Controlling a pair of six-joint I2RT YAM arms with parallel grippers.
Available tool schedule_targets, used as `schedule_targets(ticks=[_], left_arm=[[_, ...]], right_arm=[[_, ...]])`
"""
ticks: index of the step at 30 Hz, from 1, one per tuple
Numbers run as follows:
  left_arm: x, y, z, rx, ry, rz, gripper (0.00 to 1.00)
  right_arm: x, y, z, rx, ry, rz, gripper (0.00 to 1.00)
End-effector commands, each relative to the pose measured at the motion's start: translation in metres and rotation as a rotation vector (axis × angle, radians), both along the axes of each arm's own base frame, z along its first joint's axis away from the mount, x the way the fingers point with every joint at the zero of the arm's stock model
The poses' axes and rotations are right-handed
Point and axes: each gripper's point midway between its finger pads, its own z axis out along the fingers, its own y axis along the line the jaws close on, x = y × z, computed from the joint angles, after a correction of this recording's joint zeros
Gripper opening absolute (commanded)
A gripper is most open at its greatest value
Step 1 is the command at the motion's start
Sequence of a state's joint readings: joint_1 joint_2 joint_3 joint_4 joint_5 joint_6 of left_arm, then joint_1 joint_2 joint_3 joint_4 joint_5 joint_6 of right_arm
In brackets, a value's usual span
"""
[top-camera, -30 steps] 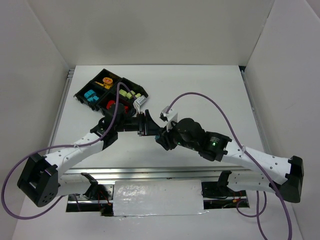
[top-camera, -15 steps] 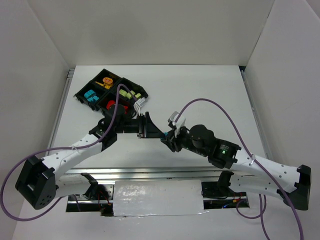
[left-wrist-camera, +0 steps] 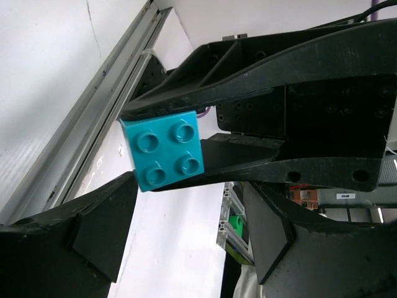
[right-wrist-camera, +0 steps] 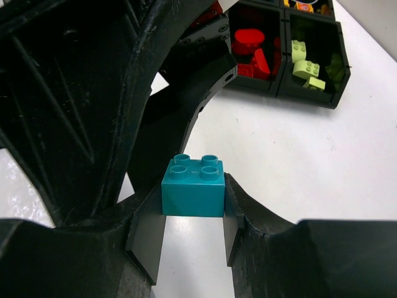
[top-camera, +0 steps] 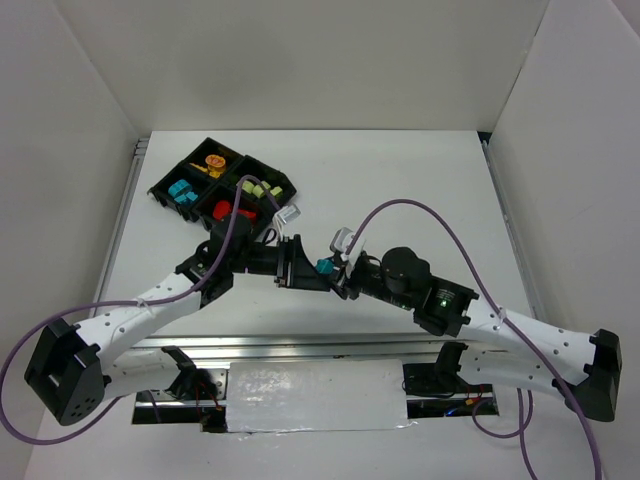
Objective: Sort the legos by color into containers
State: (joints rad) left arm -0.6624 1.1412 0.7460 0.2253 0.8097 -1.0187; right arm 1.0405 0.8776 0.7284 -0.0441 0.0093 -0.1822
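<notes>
My right gripper (right-wrist-camera: 193, 189) is shut on a teal blue lego (right-wrist-camera: 193, 189), studs facing my left gripper, held above the table. In the top view the lego (top-camera: 323, 267) sits between my two grippers, near the table's middle front. My left gripper (left-wrist-camera: 186, 205) is open and empty. It faces the right gripper (top-camera: 332, 272), and the lego (left-wrist-camera: 162, 152) lies just beyond its fingertips. The black tray (top-camera: 160, 186) is at the far left. Its compartments hold orange (top-camera: 212, 162), teal (top-camera: 182, 192), pale green (top-camera: 262, 188) and red legos (top-camera: 232, 210).
The left gripper's black fingers (right-wrist-camera: 93, 93) fill the left of the right wrist view, close to the lego. Behind them the tray's red (right-wrist-camera: 251, 49) and green compartments (right-wrist-camera: 307, 62) show. White walls enclose the table on three sides. Purple cables loop over both arms.
The right arm has pulled its elbow back to the right. Its gripper now points at the left gripper and the teal lego shows between them. The left gripper has shifted slightly toward the near side.
</notes>
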Motion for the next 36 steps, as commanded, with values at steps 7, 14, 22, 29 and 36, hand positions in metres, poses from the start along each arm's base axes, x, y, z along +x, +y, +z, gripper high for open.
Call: schedule_targets(ticks=[7, 14, 22, 29, 36], left_arm=[[0.021, 0.016, 0.019, 0.073, -0.114, 0.14, 0.89], [0.034, 0.029, 0.025, 0.087, -0.094, 0.231, 0.88], [0.036, 0.017, 0.026, 0.024, -0.054, 0.189, 0.86], [0.032, 0.011, 0.017, 0.047, -0.041, 0.171, 0.83], [0.037, 0.008, 0.004, 0.066, -0.022, 0.174, 0.65]], right_arm=[[-0.002, -0.008, 0.01, 0.061, -0.061, -0.008, 0.0], [-0.011, -0.014, 0.014, 0.105, -0.043, 0.004, 0.02], [-0.016, 0.003, 0.025, 0.096, -0.033, 0.08, 0.03], [-0.006, 0.011, 0.031, 0.089, -0.051, 0.059, 0.03], [-0.008, 0.018, 0.036, 0.094, -0.048, 0.092, 0.05]])
